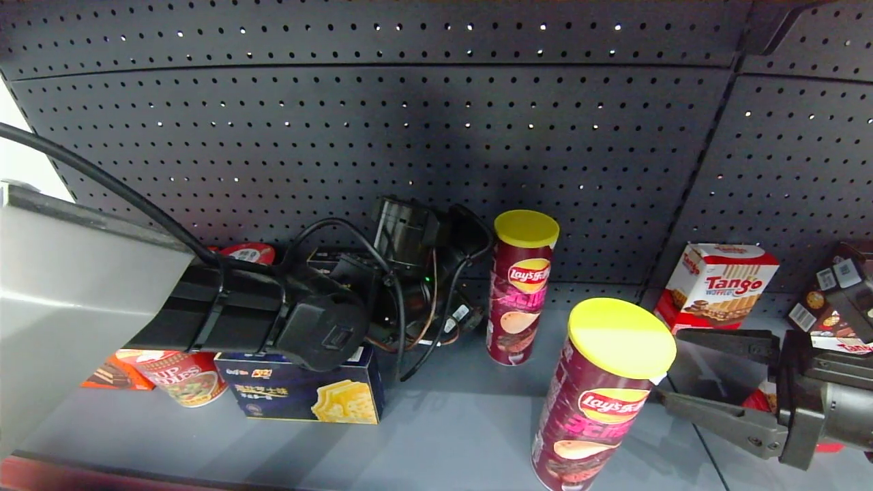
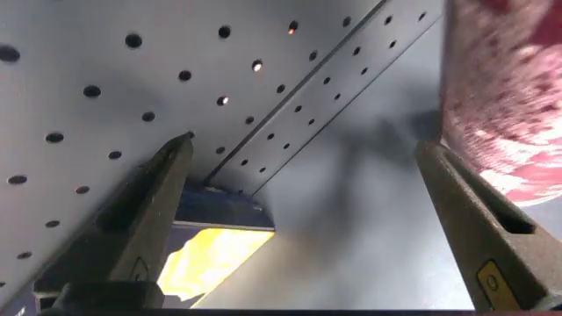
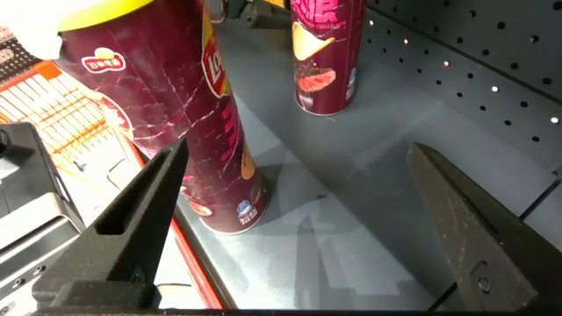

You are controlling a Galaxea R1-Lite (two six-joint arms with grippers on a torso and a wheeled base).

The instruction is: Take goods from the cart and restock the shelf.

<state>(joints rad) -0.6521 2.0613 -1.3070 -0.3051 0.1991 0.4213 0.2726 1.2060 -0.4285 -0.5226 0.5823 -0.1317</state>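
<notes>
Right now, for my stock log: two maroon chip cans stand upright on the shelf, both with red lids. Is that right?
No: both lids are yellow, not red; the head view shows it. The rear can and the front can do stand upright on the shelf.

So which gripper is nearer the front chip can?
Right. The right gripper sits open just right of the front chip can; the left gripper is back by the pegboard, beside the rear can.
</notes>
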